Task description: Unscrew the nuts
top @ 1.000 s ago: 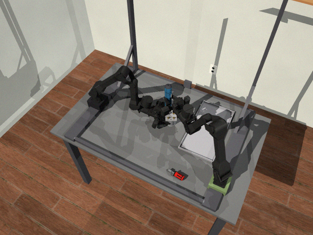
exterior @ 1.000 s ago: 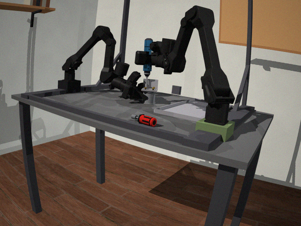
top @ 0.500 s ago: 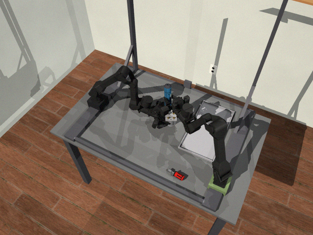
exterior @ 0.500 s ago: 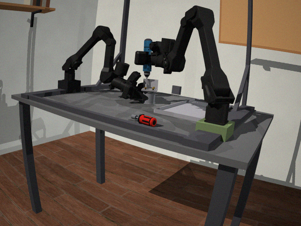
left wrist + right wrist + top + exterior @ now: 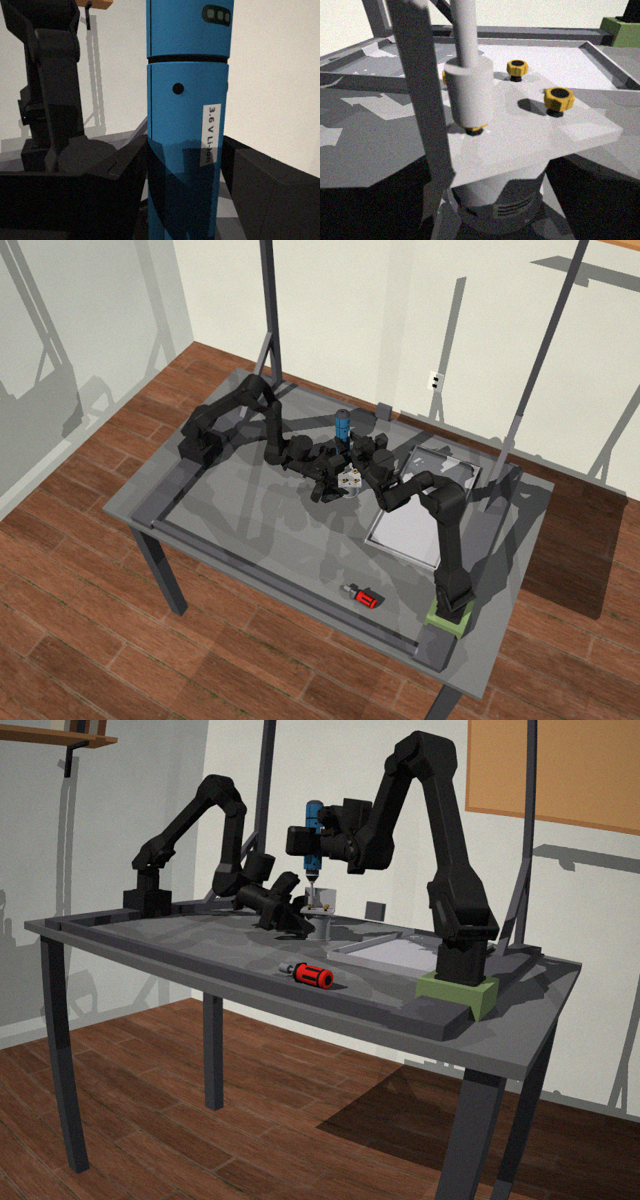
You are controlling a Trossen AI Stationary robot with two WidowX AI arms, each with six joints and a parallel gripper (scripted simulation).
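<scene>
Partly socketed nut [image 5: 479,127], right wrist only

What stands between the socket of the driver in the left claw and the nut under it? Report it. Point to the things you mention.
Nothing visible. The left claw [image 5: 343,443] [image 5: 313,841] [image 5: 183,142] holds the electric nut driver [image 5: 342,427] [image 5: 312,862] [image 5: 187,103] [image 5: 465,34] upright, and its socket [image 5: 470,96] already sits over the nut [image 5: 480,127], whose yellow edge shows just below.
</scene>
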